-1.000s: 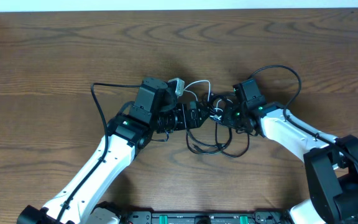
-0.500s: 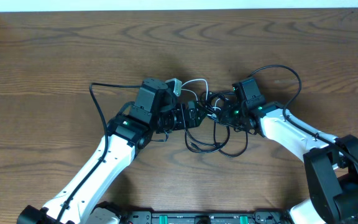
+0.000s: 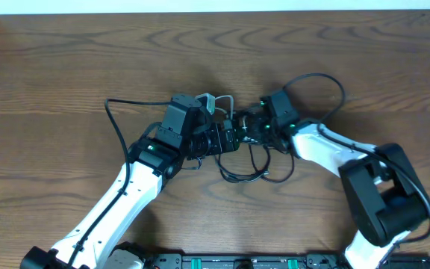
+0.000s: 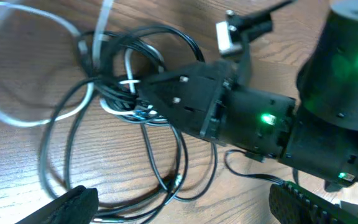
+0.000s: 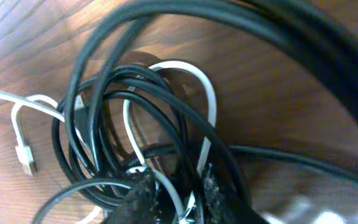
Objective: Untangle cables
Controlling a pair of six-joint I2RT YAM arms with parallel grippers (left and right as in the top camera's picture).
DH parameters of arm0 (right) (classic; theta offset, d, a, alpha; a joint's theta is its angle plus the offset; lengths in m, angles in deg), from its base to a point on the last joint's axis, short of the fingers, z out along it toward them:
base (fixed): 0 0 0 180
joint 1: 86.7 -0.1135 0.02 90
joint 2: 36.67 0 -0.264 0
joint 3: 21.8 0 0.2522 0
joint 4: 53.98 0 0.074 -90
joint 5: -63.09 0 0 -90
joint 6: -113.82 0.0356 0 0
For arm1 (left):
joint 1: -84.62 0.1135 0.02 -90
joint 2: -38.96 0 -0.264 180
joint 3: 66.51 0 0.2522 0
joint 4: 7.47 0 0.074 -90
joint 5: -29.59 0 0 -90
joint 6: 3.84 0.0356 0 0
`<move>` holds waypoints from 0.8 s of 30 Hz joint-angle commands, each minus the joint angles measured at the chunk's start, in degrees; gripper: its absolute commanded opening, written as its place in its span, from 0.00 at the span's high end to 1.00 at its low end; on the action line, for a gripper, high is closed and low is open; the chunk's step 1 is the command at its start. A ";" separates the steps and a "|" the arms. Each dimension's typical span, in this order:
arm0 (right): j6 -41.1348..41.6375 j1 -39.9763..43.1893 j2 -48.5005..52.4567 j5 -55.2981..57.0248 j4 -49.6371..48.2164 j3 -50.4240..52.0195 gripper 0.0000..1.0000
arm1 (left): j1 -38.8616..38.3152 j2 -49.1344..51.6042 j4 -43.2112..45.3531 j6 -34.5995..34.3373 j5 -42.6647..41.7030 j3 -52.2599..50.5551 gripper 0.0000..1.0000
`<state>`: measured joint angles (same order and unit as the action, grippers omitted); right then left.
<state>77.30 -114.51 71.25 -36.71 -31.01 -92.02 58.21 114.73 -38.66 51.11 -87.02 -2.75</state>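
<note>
The cables (image 3: 251,173) are thin black cords and one white cord (image 3: 223,99), knotted together at the table's middle. My right gripper (image 3: 248,128) is shut on the knot. In the right wrist view its fingertips (image 5: 176,186) pinch black strands and the white cord (image 5: 210,99), and a white plug (image 5: 25,158) lies at the left. My left gripper (image 3: 230,140) faces it, almost touching. In the left wrist view its jaws (image 4: 180,199) are open wide, with black loops (image 4: 166,180) on the table between them. The right gripper (image 4: 157,93) holds the knot (image 4: 124,87) just ahead.
The brown wooden table (image 3: 66,67) runs to a white edge at the back. The right arm's thick black wire (image 3: 327,78) arcs behind its wrist. The left arm's wire (image 3: 113,116) loops out to the left. A silver plug (image 4: 227,38) lies beyond the left gripper.
My right gripper has moved left toward the left gripper, dragging the knot and the black loops with it. The left arm has hardly moved.
</note>
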 commanded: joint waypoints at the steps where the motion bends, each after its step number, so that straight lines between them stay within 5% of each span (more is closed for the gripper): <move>1: 3.06 -0.37 7.74 0.57 6.56 0.39 0.99 | -0.04 0.26 -0.15 0.46 0.52 0.57 0.09; 10: -11.43 -0.11 1.18 1.07 18.51 -7.10 0.99 | -0.04 0.26 -3.37 0.48 0.52 0.57 0.09; 15: -23.91 1.53 -11.72 -13.86 21.27 -7.82 0.99 | -0.04 0.26 -3.48 0.48 0.50 0.57 0.10; 19: -24.04 2.34 -20.98 -18.67 26.25 -7.82 0.99 | -0.04 0.28 -3.02 0.48 0.52 0.57 0.32; 24: -27.91 2.23 -28.94 -20.87 28.55 -7.80 0.99 | -0.04 0.66 -3.06 -1.60 0.48 0.57 0.33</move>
<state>54.02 -112.43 44.93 -52.87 -2.81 -99.48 58.21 114.73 -41.79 51.22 -87.02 -2.75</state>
